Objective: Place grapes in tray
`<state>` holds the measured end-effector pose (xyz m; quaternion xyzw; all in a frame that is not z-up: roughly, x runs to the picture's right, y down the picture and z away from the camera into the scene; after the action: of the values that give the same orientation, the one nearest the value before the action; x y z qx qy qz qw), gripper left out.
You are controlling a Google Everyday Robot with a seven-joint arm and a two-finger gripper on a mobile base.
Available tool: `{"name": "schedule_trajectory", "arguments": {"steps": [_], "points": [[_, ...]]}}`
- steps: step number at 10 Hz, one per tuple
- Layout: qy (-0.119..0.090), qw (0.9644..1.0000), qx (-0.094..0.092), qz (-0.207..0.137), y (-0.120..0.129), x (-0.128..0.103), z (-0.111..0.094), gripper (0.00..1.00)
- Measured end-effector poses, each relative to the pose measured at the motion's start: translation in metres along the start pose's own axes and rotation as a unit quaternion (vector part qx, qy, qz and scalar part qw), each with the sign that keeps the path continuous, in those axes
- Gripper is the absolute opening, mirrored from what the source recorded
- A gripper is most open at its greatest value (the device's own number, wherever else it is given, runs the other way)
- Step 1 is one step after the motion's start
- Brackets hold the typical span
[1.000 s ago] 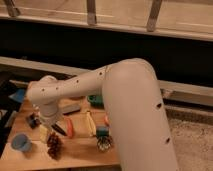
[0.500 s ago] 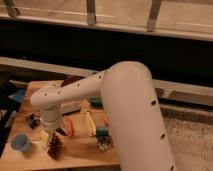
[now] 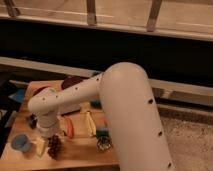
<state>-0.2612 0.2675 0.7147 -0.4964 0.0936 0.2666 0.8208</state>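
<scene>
Dark panelling and a metal railing (image 3: 91, 15) filled the back of the room, and down in the lower left sat the pale wooden surface (image 3: 82, 152), crowded with small items. The robot's bulky white arm (image 3: 125, 110) swept across from the right and bent down over the near-left part of that surface. At its end the pincer (image 3: 49, 134) hung low, jaws spread wide and nothing between them as far as could be made out. Right below it, just towards the front edge, lay the small lumpy bunch of dark red-purple grapes (image 3: 54, 146), resting on the wood and not lifted. A small round blue cup (image 3: 21, 142) stood to the left of the bunch, and an orange-red carrot-like stick (image 3: 69, 127) lay just to the right of the pincer. Further back, a round purple bowl (image 3: 72, 81) peeked out above the arm. The shallow green plastic tray (image 3: 95, 104) was mostly hidden behind the arm, only a strip of green showing, and it sat apart from the bunch, further back and to the right.

So the call on progress: early days. The approach looked about done, with the pincer poised over the grapes. The grasp itself, the lift, the carry across to the tray and the release were all yet to come.
</scene>
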Motion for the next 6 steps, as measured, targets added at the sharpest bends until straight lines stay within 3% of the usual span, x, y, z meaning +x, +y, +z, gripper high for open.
{"name": "schedule_trajectory", "arguments": {"steps": [4, 6], "points": [[0.017, 0.9995, -0.018, 0.019, -0.014, -0.005, 0.032, 0.80], [0.012, 0.9987, -0.011, 0.048, -0.021, -0.001, 0.036, 0.68]]}}
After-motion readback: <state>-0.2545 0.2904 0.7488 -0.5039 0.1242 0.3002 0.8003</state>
